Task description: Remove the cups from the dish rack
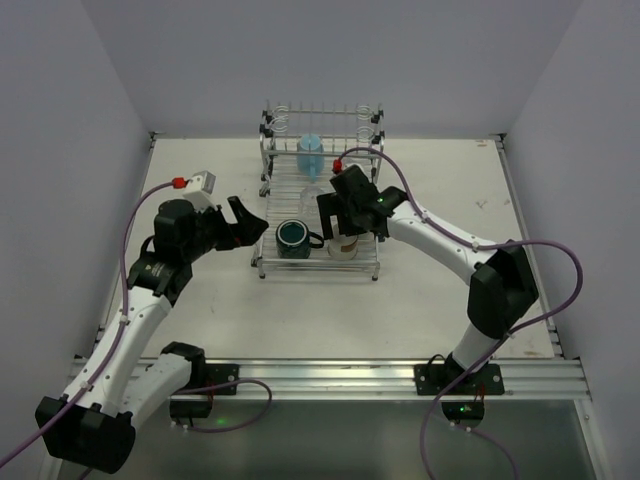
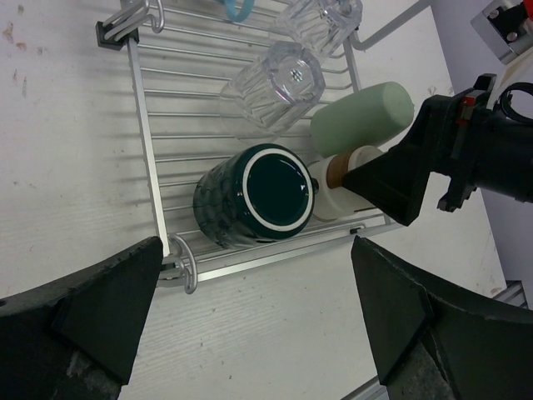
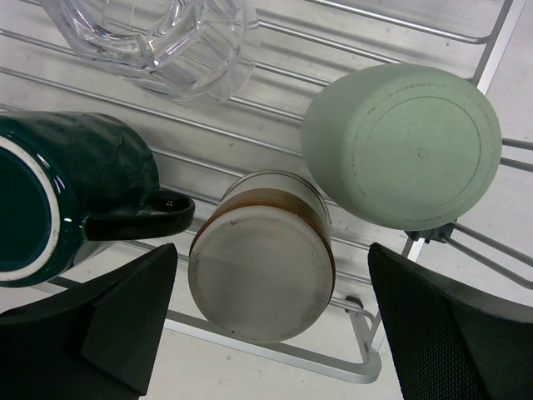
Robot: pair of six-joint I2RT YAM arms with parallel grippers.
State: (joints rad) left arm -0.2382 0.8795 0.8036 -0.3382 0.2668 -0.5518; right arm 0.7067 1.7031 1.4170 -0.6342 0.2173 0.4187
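Right gripper [image 3: 271, 275] hovered above the beige cup [image 3: 262, 267] at the dish rack [image 1: 318, 271] front, fingers apart, holding nothing. Left gripper [image 1: 246, 222] stood left of the rack, fingers apart, empty. Teal mug [image 1: 293, 238], pale green cup [image 3: 404, 146] and clear tumbler [image 3: 166, 33] sat racked.

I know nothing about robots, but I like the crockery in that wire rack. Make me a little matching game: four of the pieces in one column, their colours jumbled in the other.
Pieces
1. mug with a handle
2. cup with a brown band
3. cup at the back of the rack
4. glass nearest the mug

Colours
A. light blue
B. see-through
C. dark teal
D. off-white

Pairs: 1-C, 2-D, 3-A, 4-B
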